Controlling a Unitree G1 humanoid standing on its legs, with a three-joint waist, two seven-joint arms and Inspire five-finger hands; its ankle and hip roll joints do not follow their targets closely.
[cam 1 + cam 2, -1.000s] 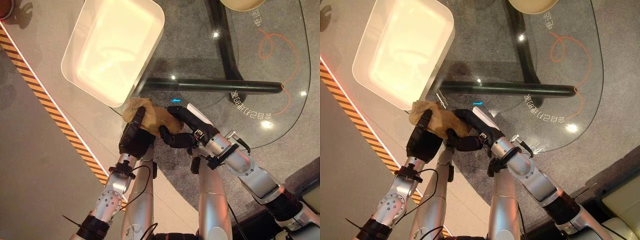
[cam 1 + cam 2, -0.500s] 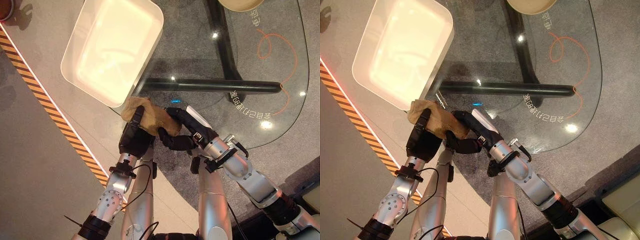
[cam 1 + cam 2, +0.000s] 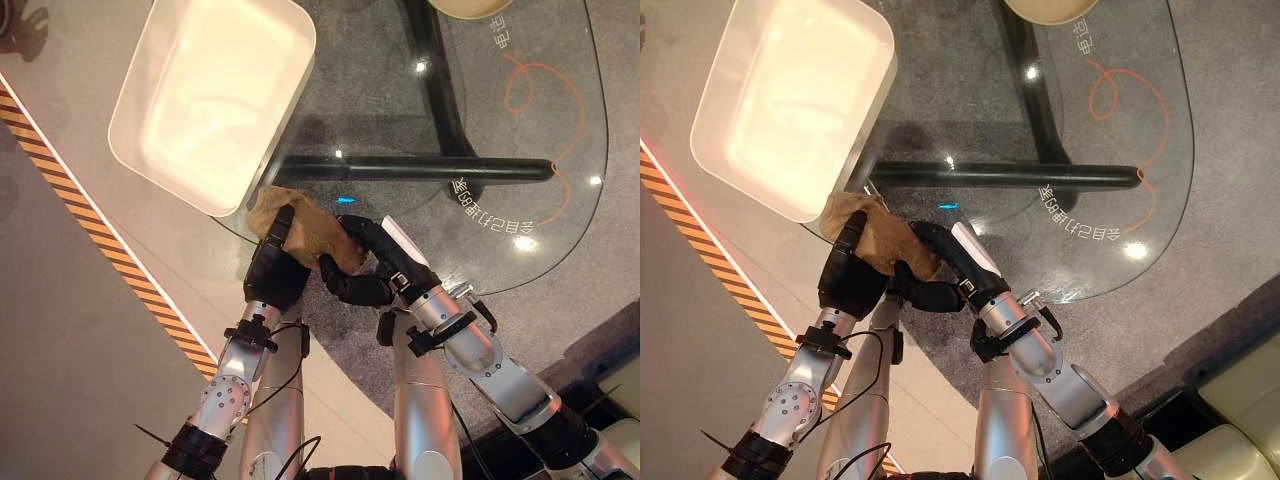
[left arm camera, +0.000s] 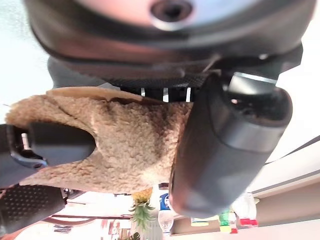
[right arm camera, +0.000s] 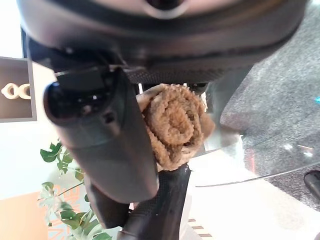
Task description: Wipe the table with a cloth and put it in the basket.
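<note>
At the near edge of the glass counter (image 3: 520, 140), just below the basket's (image 3: 135, 150) near corner, both robot hands meet on the tan cloth (image 3: 305, 228). The left robot hand (image 3: 272, 268) has its fingers curled over the cloth from the side nearer the robot, one finger lying up across the fabric; its wrist view shows the thumb closed against the fuzzy bunch. The right robot hand (image 3: 362, 262) comes in from the side away from the basket and is spread open around the cloth: in its wrist view a rolled wad of fabric sits between thumb and fingers. So the cloth is bunched and gripped by the left hand, held up in the air above the counter rim rather than spread flat.

That hold looks like gathering: a crumpled, balled cloth is easier to lift clear and drop than a loose sheet, and it will not trail over the rim. Wiping seems finished or nearly so, judging by the bundle. The basket, a white rectangular tub, lies with its near corner overlapping the counter edge just beside the cloth, so the carry would be short. A dark bar (image 3: 420, 168) shows beneath the glass, beyond the hands.
</note>
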